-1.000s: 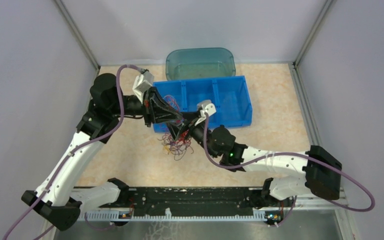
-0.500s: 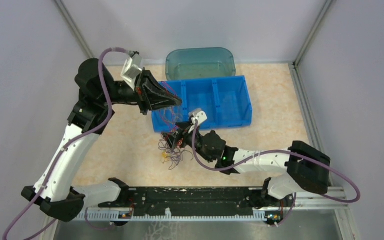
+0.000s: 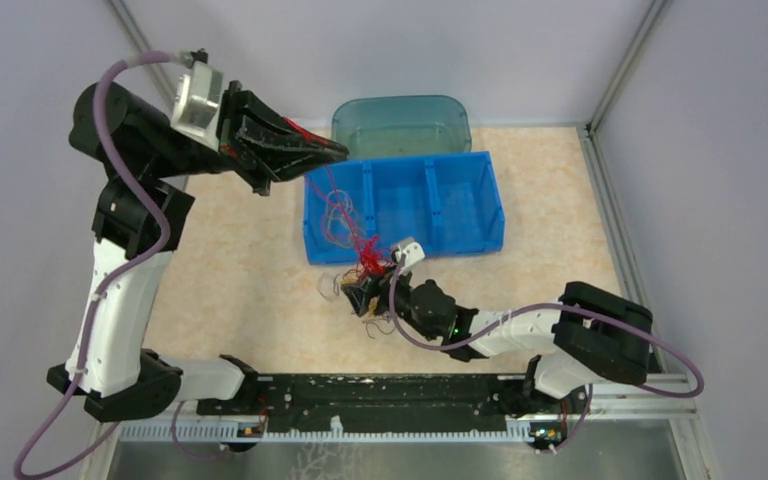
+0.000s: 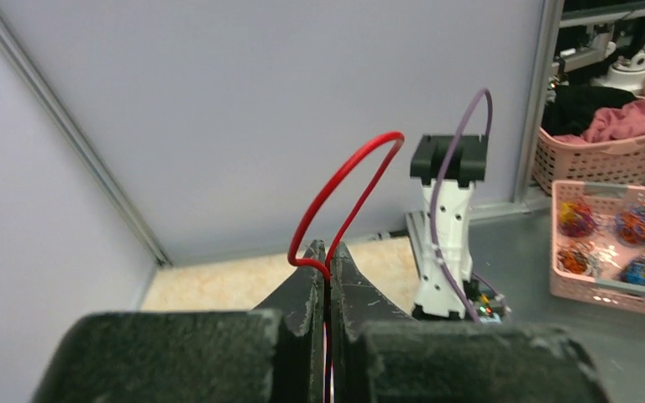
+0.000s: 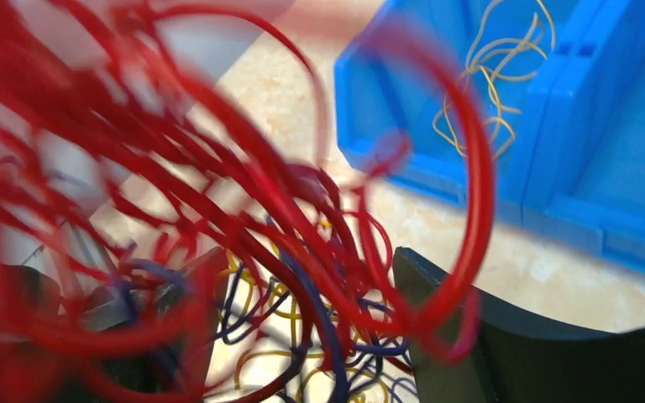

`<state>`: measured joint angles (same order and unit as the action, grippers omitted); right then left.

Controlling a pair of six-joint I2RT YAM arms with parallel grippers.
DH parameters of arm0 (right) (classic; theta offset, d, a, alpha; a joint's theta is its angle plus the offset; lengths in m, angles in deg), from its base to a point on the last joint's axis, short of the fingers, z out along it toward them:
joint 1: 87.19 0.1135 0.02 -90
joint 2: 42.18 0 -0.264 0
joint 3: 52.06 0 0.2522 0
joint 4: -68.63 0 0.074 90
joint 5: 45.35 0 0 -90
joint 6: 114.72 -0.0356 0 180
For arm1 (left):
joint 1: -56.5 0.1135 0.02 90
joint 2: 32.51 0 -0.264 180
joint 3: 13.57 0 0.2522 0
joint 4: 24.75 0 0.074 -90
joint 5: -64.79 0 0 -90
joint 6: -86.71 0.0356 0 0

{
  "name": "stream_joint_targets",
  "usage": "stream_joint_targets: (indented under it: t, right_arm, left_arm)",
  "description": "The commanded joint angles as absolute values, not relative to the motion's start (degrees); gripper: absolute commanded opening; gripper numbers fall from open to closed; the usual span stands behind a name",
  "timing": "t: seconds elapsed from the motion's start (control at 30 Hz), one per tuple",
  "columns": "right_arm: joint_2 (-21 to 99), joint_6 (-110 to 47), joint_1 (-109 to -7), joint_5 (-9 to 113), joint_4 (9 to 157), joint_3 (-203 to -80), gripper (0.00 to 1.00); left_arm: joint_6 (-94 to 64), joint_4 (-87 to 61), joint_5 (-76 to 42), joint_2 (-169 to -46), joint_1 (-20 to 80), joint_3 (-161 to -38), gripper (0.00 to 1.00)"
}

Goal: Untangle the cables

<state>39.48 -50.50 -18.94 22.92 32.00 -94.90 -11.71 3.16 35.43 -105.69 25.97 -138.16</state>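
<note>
Top external view: found the blue bin (image 3: 490,215) on the table (image 3: 250,290), with the left gripper (image 3: 338,151) held high over its far-left corner. Saw those jaws pressed fully together on a red strand (image 3: 343,205), strung down (nearly straight) across the bin's left end to the cables (image 3: 365,280). Found that tangle of red, yellow-orange and dark strands lying just in front of the bin's near-left corner. Spotted the right gripper (image 3: 364,300) low at the same spot, down in the clump. Confirmed from the left wrist view: fingertips (image 4: 315,260) clamped tight on the same red strand. From the right wrist view, made out both fingers (image 5: 453,336) spread wide with the tangle between them; could not tell whether anything was truly gripped. Noted a loose yellow strand (image 5: 483,92) lying inside the bin, and a teal tub (image 3: 400,125) just behind it.
</note>
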Motion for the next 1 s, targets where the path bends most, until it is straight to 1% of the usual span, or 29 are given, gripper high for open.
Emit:
stream_joint_targets:
  t: [0.0, 0.1, 0.27, 0.5, 0.6, 0.77, 0.97]
  right_arm:
    - [40.29, -54.06, -18.63, 20.02, 30.34, -92.75, 0.72]
    - [38.67, -54.07, -18.63, 19.66, 31.49, -91.81, 0.72]
    - [27.35, -51.53, -18.63, 19.72, 39.69, -91.4, 0.78]
    - [7.85, -47.35, -18.63, 23.82, 54.97, -92.84, 0.9]
    - [2.99, -45.36, -18.63, 26.6, 59.14, -95.31, 0.91]
    - [5.18, -40.87, -18.63, 35.71, 63.97, -104.89, 0.89]
    - [13.22, -38.94, -18.67, 39.83, 56.14, -111.98, 0.85]
  left_arm:
    - [-9.18, 2.57, 32.74, -107.78, 25.62, -147.44, 0.0]
    - [-7.85, 3.92, 32.37, -108.23, 25.62, -149.19, 0.0]
    - [-4.57, 4.31, 32.58, -105.24, 25.65, -142.52, 0.0]
    - [-3.09, 3.99, 32.8, -103.28, 25.65, -137.63, 0.0]
    - [-3.4, 3.46, 33.53, -102.41, 25.64, -134.6, 0.0]
    - [-4.15, 3.26, 34.54, -102.18, 25.63, -132.6, 0.0]
    - [-4.61, 3.25, 34.72, -102.28, 25.64, -132.81, 0.0]
